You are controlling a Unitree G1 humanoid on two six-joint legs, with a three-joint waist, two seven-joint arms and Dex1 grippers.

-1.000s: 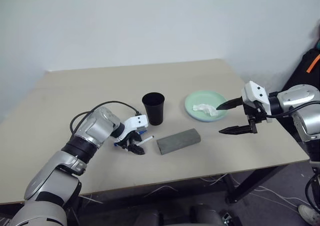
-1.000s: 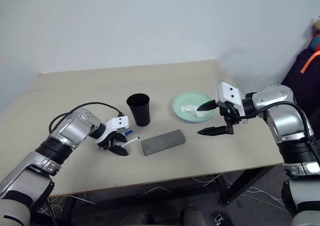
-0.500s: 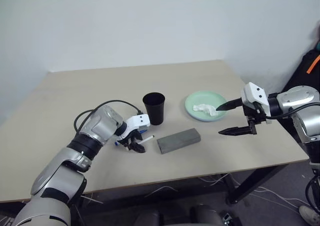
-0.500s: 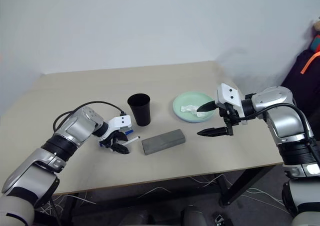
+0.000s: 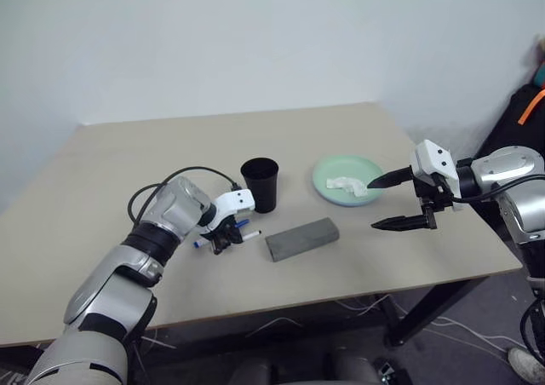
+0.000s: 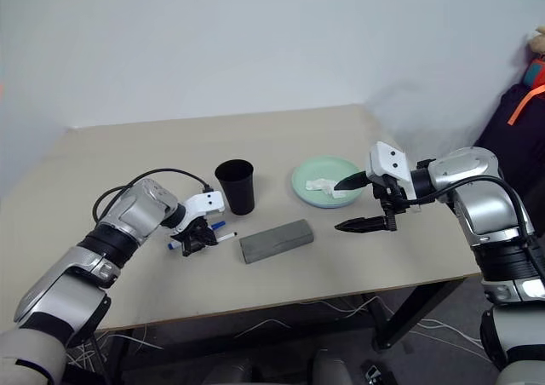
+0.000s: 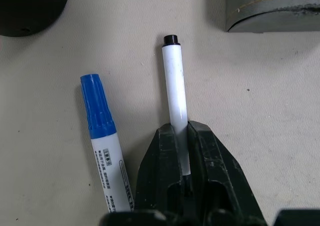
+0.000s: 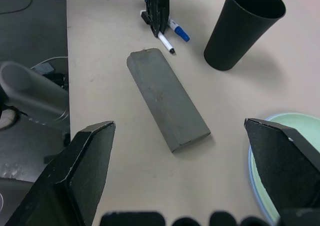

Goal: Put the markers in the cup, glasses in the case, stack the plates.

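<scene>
My left gripper (image 7: 181,130) is shut on the white barrel of the black-ended marker (image 7: 175,81), which lies on the table. The blue-capped marker (image 7: 102,136) lies loose right beside it. Both markers rest just in front of the black cup (image 5: 260,183), which stands upright. The grey case (image 5: 301,238) lies closed to the right of the markers. The mint green plate (image 5: 328,168) sits farther right, and a light blue rim (image 8: 252,183) shows under its edge. My right gripper (image 5: 375,204) hovers open beside the plates, holding nothing. The glasses are out of view.
A crumpled white tissue (image 5: 345,185) lies on the green plate. The beige table (image 5: 170,146) has bare room behind the cup and on its left half. Its right edge runs close behind my right gripper. A dark bag (image 5: 519,112) stands off the table at the far right.
My left gripper has come down over the black-ended marker and closed on it. The right arm has kept still.
</scene>
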